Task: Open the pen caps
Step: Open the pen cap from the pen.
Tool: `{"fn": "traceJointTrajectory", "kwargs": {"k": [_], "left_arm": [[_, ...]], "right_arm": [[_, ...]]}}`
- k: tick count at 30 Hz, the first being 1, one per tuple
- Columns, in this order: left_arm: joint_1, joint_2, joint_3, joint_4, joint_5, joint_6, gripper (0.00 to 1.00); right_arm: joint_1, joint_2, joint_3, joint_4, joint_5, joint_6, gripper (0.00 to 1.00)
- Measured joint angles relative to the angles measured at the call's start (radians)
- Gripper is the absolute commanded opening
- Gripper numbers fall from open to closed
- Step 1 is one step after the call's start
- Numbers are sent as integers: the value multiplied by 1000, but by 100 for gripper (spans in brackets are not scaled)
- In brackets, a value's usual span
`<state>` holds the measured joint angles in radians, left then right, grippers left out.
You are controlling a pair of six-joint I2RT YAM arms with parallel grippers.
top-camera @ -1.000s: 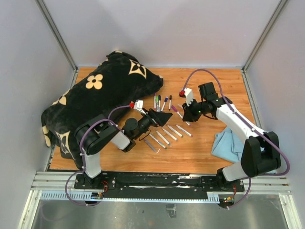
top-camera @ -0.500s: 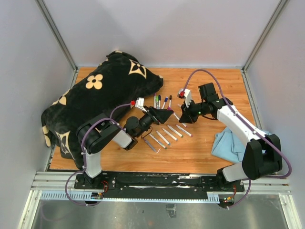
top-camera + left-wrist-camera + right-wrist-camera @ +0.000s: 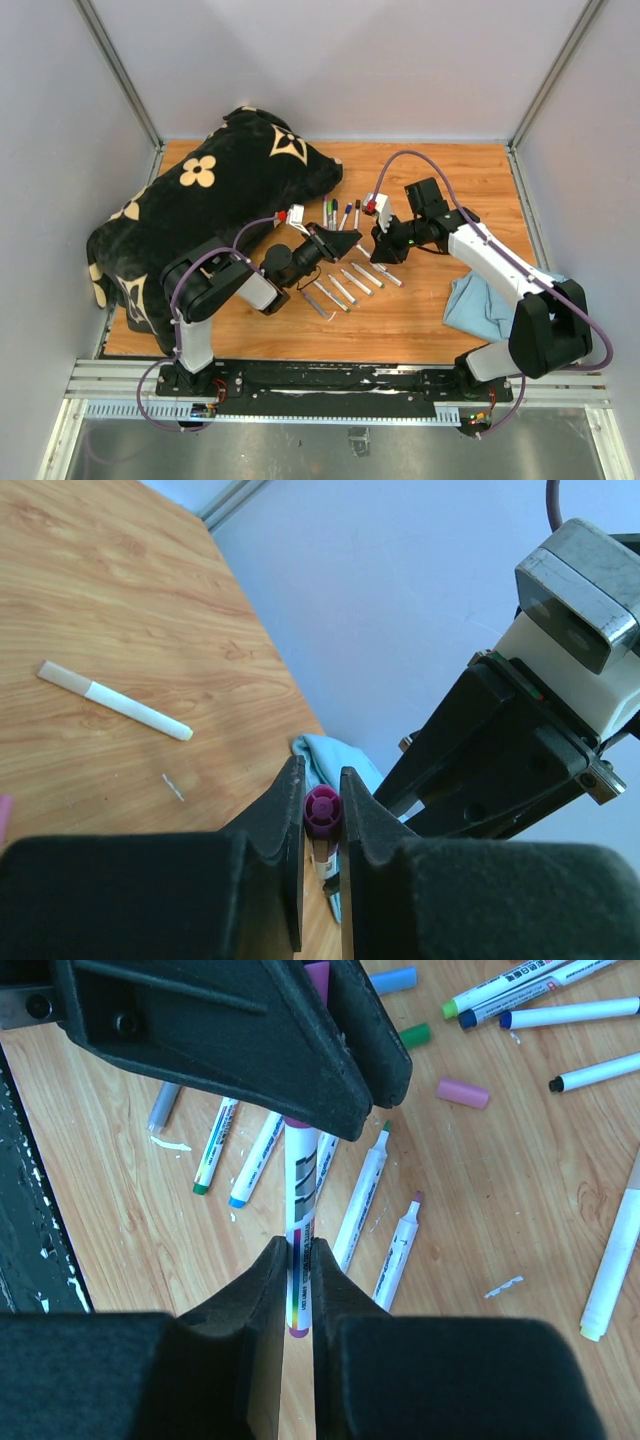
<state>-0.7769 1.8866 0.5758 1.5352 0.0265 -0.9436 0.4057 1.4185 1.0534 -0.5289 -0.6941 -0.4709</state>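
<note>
A white marker point(image 3: 300, 1190) hangs above the table between the two arms. My right gripper point(image 3: 299, 1280) is shut on the marker's barrel near its tail end. My left gripper point(image 3: 322, 815) is shut on the purple pen cap point(image 3: 322, 810) at the other end. In the top view the left gripper point(image 3: 353, 243) and right gripper point(image 3: 379, 243) meet tip to tip over the row of markers. Loose caps lie on the wood: pink point(image 3: 462, 1092), green point(image 3: 414, 1034) and blue point(image 3: 393, 980). Capped pens point(image 3: 340, 213) lie just behind.
Several uncapped markers point(image 3: 350, 283) lie in a row under the grippers. A black pillow with beige flowers point(image 3: 210, 200) fills the left of the table. A light blue cloth point(image 3: 480, 305) lies at the right near the right arm's base.
My left gripper has gone from wide open to shut on the purple cap. The right gripper carried the marker left to meet it.
</note>
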Motion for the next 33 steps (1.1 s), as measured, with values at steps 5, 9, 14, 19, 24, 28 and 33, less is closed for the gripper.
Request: {"fn": "traceJointTrajectory", "kwargs": {"k": [5, 9, 14, 19, 24, 28, 33], "left_arm": [[2, -3, -27, -2, 5, -9, 0], [-3, -7, -56, -4, 10, -21, 0], [-26, -31, -60, -3, 11, -27, 0], [-31, -51, -60, -3, 9, -31, 0], [-31, -70, -71, -4, 2, -24, 0], [-16, -97, -82, -13, 4, -16, 0], [89, -181, -83, -11, -17, -12, 0]], "right_arm": [[1, -1, -1, -1, -10, -2, 50], [3, -1, -1, 0, -39, 4, 53], [17, 0, -1, 1, -68, 17, 53], [55, 18, -1, 1, -73, 26, 25], [63, 26, -1, 11, -61, 34, 1], [65, 30, 3, 32, -69, 43, 1], [65, 55, 31, 39, -76, 37, 1]]}}
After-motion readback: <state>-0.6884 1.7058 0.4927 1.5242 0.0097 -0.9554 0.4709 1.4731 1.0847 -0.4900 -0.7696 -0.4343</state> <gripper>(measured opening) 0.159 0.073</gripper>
